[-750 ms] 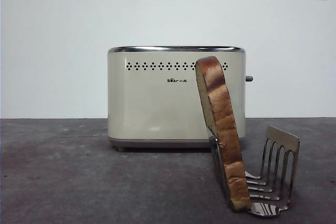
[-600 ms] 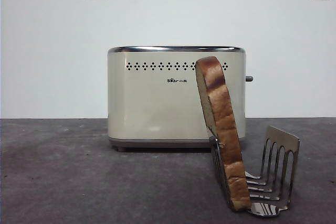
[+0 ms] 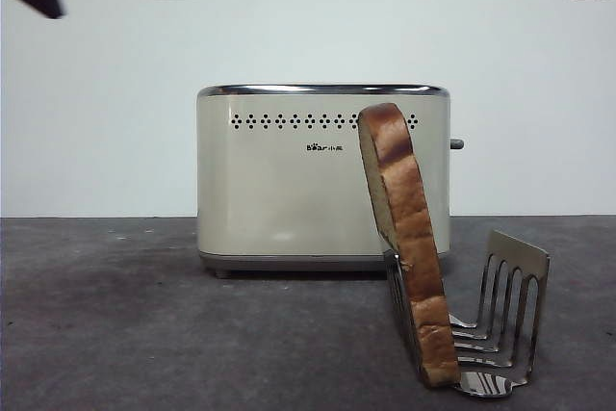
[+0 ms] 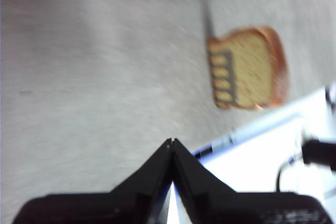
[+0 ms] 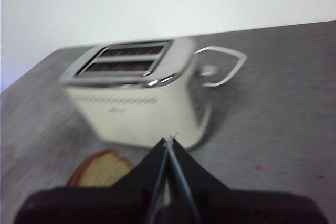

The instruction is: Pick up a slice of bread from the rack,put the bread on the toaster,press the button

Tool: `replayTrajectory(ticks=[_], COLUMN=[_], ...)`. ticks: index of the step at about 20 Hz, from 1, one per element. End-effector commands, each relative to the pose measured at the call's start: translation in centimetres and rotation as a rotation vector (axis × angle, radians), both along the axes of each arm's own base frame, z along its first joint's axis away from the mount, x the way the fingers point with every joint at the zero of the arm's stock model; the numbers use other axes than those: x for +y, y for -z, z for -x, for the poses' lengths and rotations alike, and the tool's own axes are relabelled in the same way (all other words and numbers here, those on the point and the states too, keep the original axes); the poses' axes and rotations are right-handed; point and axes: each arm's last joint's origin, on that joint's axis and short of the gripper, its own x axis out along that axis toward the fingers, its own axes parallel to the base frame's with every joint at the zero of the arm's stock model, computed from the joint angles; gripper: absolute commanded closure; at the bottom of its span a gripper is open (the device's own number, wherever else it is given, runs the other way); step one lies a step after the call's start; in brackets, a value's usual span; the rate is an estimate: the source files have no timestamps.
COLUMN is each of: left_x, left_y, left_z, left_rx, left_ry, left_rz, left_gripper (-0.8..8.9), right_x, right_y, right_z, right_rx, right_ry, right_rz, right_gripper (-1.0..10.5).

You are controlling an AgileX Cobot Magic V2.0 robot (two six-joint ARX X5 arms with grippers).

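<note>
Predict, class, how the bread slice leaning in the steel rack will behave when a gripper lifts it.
The slice of bread stands tall and leaning without sagging, so probably fairly stiff. Its thick porous crumb suggests it is light and dents under hard squeezing. Only the low rack props it, so a nudge may tip it.

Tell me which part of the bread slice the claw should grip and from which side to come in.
Grip the rounded top of the slice of bread across its two flat faces, coming down from above. It stands on edge in the rack, tilted toward the toaster; its upper half rises bare above the wires, while its foot sits between them. Both claws are shut and clear of it, so open one first.
</note>
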Motion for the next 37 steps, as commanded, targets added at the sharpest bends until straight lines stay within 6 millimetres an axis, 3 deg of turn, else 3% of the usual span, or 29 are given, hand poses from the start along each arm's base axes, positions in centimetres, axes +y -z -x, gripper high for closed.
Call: replayTrajectory(ticks=[1, 4, 7, 9, 12, 23, 28, 31, 34, 35, 37], left_x=[-1.9, -4.2, -6.4, -7.7, -9.4, -15.0, -17.8, -18.2, -18.3, -18.3, -18.3], left_y=[0.4, 1.0, 2.0, 2.6, 3.2, 5.5, 4.9, 4.9, 5.0, 5.0, 5.1], left_z=[-0.8, -2.0, -3.0, -3.4, -3.9, -4.9, -5.9, -5.9, -5.9, -6.0, -6.0], left_rx=[0.035, 0.065, 0.084, 0.092, 0.077, 0.087, 0.075, 0.063, 0.07, 0.072, 0.081], left_ry=[0.039, 0.063, 0.085, 0.093, 0.097, 0.117, 0.16, 0.149, 0.143, 0.141, 0.141], left_rz=[-0.028, -0.032, -0.024, -0.015, 0.02, 0.117, 0.059, -0.062, -0.069, -0.069, -0.065], left_gripper=[8.14, 7.95, 5.92, 5.82, 4.29, 4.27, 4.37, 4.36, 4.42, 4.59, 5.95], right_x=[0.2, 0.3, 0.4, 0.4, 0.4, 0.4, 0.4, 0.4, 0.4, 0.4, 0.4], right_y=[0.1, 0.5, 1.1, 1.4, 1.7, 1.7, 1.8, 1.8, 1.8, 1.8, 1.8], right_z=[-0.6, -1.3, -1.7, -1.8, -1.9, -2.0, -1.9, -1.9, -1.9, -1.9, -1.9], right_rx=[0.011, 0.046, 0.077, 0.103, 0.14, 0.144, 0.152, 0.158, 0.162, 0.166, 0.166], right_ry=[-0.088, -0.181, -0.254, -0.278, -0.285, -0.282, -0.282, -0.282, -0.282, -0.279, -0.279], right_rz=[0.029, 0.06, 0.108, 0.134, 0.13, 0.126, 0.123, 0.122, 0.12, 0.116, 0.115], right_gripper=[9.5, 9.5, 9.5, 9.5, 9.5, 9.5, 9.5, 9.5, 9.5, 9.5, 9.5])
